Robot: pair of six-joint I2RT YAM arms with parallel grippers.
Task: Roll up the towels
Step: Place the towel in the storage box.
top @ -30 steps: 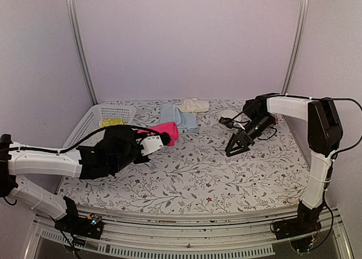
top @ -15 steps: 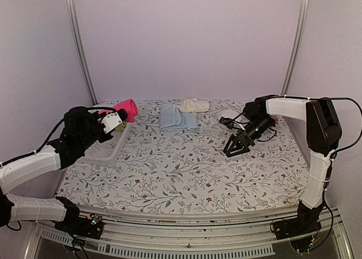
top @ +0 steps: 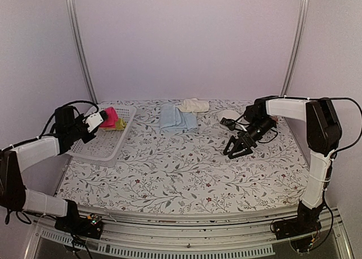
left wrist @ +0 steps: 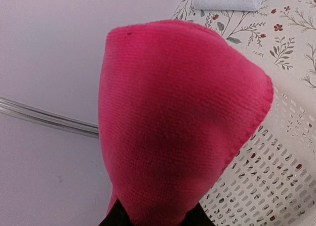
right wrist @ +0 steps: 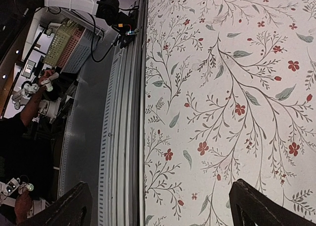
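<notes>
My left gripper point(top: 104, 120) is shut on the hot pink towel point(top: 111, 116), holding it over the far end of the white basket point(top: 96, 147). In the left wrist view the bundled pink towel point(left wrist: 182, 122) fills the frame and hides the fingertips. A yellow-green towel point(top: 120, 125) lies in the basket beside it. The light blue towel point(top: 176, 117) lies folded at the back middle, with the cream towel point(top: 194, 105) behind it. My right gripper point(top: 235, 152) hovers open and empty over the floral covering point(right wrist: 222, 88), right of centre.
The basket's perforated wall point(left wrist: 276, 176) sits just under the pink towel. A small pale object point(top: 229, 115) lies near the right arm's wrist. Metal frame posts stand at the back corners. The table's front rail point(right wrist: 123, 137) shows in the right wrist view.
The left arm has swung left with the pink towel, from the table's middle to over the basket, then lowered it. The right gripper has hardly moved.
</notes>
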